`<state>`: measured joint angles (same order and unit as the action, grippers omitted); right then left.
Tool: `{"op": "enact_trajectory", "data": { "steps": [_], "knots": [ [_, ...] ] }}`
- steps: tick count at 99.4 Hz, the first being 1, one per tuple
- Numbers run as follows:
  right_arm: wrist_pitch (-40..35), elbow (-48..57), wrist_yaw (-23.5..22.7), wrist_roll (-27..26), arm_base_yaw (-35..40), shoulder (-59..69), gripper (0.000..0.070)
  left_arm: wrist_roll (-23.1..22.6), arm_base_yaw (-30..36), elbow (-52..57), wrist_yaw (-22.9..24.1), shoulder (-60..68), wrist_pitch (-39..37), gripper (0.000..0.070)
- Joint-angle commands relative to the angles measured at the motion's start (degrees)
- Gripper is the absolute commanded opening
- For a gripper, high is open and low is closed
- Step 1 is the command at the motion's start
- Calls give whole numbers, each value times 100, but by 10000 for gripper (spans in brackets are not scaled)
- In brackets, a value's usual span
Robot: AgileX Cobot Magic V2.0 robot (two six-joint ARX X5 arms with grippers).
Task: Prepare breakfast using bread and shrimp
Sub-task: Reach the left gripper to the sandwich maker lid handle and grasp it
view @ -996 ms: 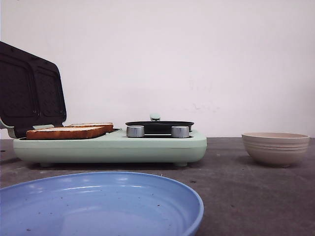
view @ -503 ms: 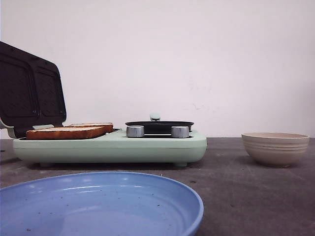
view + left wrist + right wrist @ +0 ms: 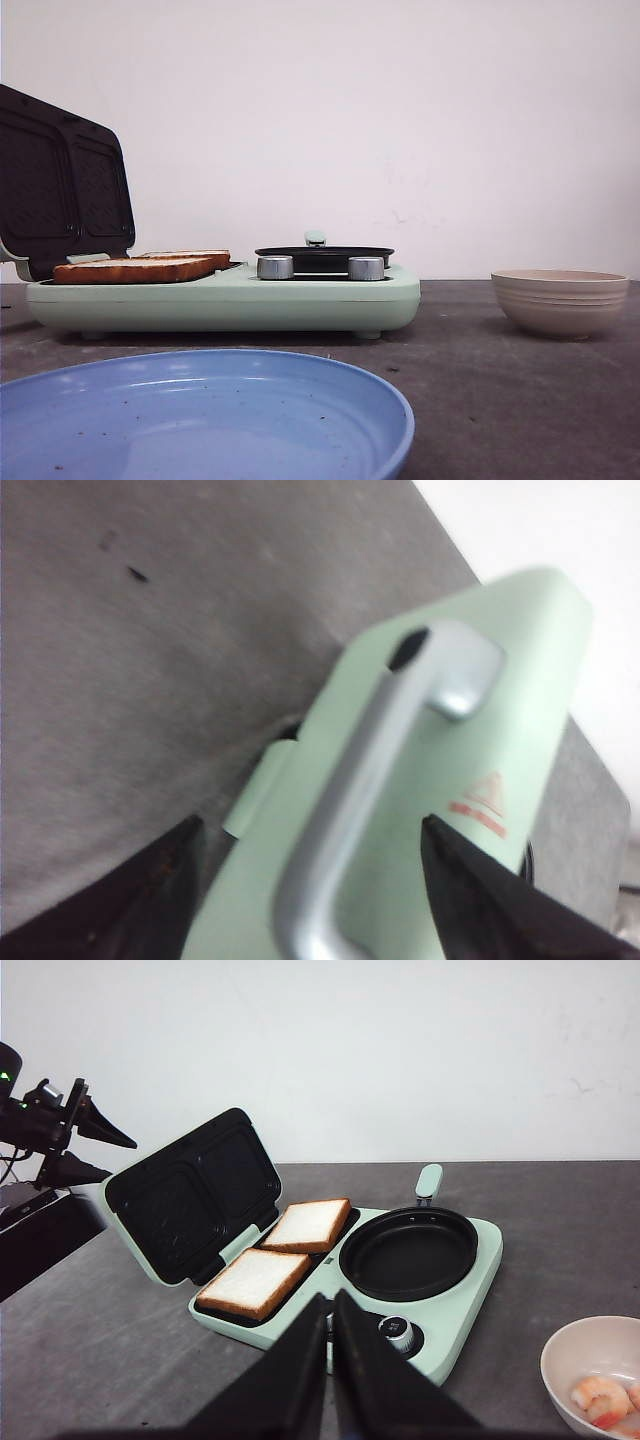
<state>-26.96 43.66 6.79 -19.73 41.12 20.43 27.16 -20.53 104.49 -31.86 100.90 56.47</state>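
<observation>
Two slices of bread point(image 3: 255, 1280) point(image 3: 312, 1223) lie side by side on the dark grill plate of a pale green breakfast maker point(image 3: 230, 298); they also show in the front view point(image 3: 130, 268). Its lid point(image 3: 190, 1192) stands open. Shrimp point(image 3: 600, 1395) lie in a beige bowl point(image 3: 560, 300). My left gripper point(image 3: 320, 880) is open, its fingers on either side of the lid's silver handle point(image 3: 370, 780) on the lid's outer face; it also shows in the right wrist view point(image 3: 120, 1158). My right gripper point(image 3: 330, 1302) is shut and empty, above the table in front of the maker's knobs.
A black round pan point(image 3: 410, 1250) sits in the maker's right half, with two silver knobs point(image 3: 275, 267) in front. A large blue plate point(image 3: 200, 420) lies near the front edge. A white wall stands behind the grey table point(image 3: 500, 400).
</observation>
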Motion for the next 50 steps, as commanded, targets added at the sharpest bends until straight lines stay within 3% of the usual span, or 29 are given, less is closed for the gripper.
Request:
{"op": "enact_trajectory", "data": {
  "steps": [1,50],
  "knots": [
    [24,26,79,-90,24,-2,1,-15,28,131,-33,212,15,358],
    [-28,26,210,-85,26,-2,1,-120,262,131,79,389,282,331]
  ]
}}
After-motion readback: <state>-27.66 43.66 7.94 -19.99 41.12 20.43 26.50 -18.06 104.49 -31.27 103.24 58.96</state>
